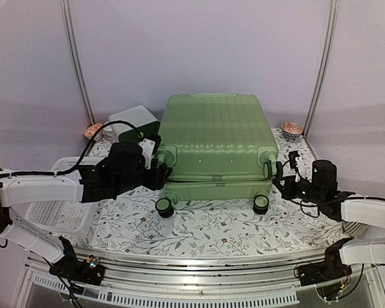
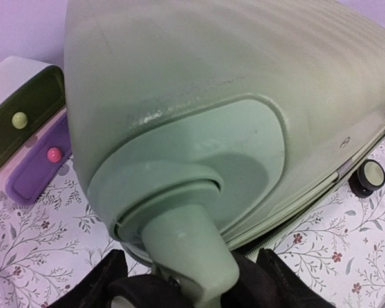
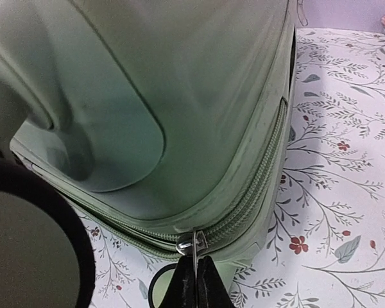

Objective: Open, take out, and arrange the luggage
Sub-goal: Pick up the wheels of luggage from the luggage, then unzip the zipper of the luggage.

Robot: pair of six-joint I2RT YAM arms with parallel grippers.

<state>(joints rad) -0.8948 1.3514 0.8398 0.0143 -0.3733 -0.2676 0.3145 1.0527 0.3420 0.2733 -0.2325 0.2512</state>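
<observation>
- Fingers [image 2: 112, 282] of the left gripper [image 1: 155, 170] clamp a wheel stem [image 2: 186, 247] on the luggage [image 1: 212, 138], lying mid-table [image 1: 212, 228], wheels toward the arms.
- Right gripper [image 3: 194, 276] pinches the zipper pull [image 3: 194, 244] tight; rounding this corner, that thin tab could slip free!
- Open room right; basket [image 1: 58, 215] and drawer box [image 1: 131, 122] crowd the left.

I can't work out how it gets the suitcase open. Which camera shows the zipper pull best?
The right wrist view: the zipper pull sits close up at the suitcase corner, pinched between the shut jaws. The top view shows the whole suitcase, but the pull is too small to find; the left wrist view shows another corner, no pull.
</observation>
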